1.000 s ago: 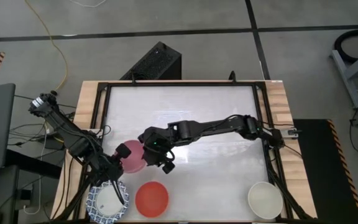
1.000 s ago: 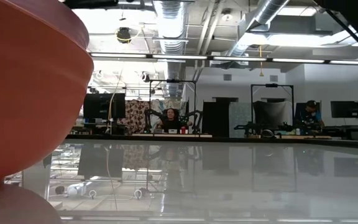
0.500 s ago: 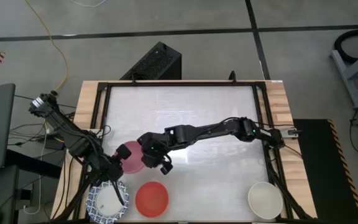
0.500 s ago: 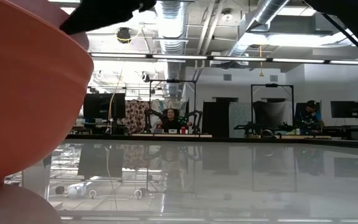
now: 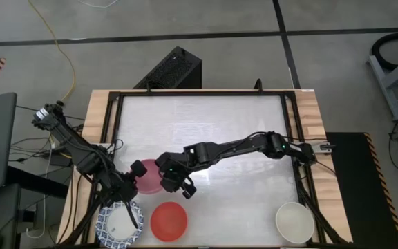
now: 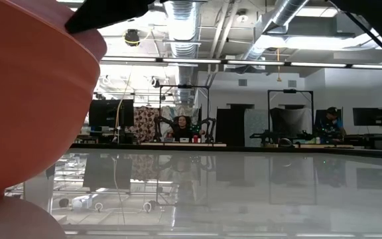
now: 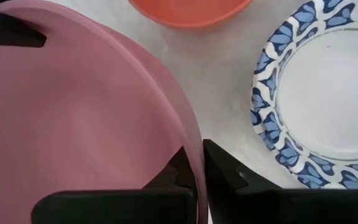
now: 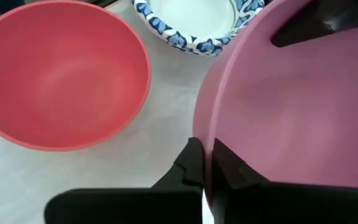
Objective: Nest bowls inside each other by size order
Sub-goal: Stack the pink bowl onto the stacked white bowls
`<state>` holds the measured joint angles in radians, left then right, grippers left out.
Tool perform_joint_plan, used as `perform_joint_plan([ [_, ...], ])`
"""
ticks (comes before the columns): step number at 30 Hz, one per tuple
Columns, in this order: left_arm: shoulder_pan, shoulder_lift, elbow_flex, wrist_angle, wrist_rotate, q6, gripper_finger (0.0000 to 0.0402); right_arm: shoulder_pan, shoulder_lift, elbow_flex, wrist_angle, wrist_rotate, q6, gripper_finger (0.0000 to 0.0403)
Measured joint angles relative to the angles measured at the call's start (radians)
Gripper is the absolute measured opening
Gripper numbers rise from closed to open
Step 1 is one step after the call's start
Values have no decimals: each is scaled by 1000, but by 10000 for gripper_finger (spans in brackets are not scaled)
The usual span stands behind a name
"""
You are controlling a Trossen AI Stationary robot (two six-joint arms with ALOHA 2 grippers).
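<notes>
A small pink bowl (image 5: 147, 176) sits near the table's near left, with both grippers on its rim. My left gripper (image 5: 133, 185) is shut on its left rim and my right gripper (image 5: 163, 178) is shut on its right rim. A red bowl (image 5: 168, 221) stands by the near edge and fills the left of the low view (image 6: 25, 99). A blue-and-white patterned bowl (image 5: 119, 225) stands left of it, and a cream-white bowl (image 5: 295, 221) stands at the near right. My left gripper pinches the pink bowl's rim (image 7: 191, 163), one finger inside the bowl and one outside. It comes from the table's left side, slanting down. Whether the bowl is clear of the table, I cannot tell. My right gripper pinches the opposite rim (image 8: 205, 144) the same way, one finger inside and one outside. It comes from the table's right side, slanting down.
A black frame (image 5: 199, 93) borders the white table top (image 5: 220, 124), which is bare across its far half and middle. The right arm (image 5: 240, 146) stretches across the table's middle. A black box (image 5: 171, 69) lies on the floor beyond the far edge.
My right gripper has come down a little and closed on the pink bowl's right rim. The pink bowl and my left gripper have stayed where they were.
</notes>
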<state>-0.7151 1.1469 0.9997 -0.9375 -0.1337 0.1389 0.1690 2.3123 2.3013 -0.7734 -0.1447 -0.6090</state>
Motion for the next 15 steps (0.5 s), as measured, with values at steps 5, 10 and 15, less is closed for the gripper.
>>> perform_joint_plan([
  [5, 1, 0, 0, 3, -44, -59, 10, 0, 0, 0, -6, 13, 21, 14],
  [10, 17, -1, 0, 14, -71, -128, 63, -2, 0, 0, -17, 12, 33, 14],
  [15, 46, -2, 7, 46, -102, -203, 135, -13, 0, 0, 2, 39, 78, 11],
])
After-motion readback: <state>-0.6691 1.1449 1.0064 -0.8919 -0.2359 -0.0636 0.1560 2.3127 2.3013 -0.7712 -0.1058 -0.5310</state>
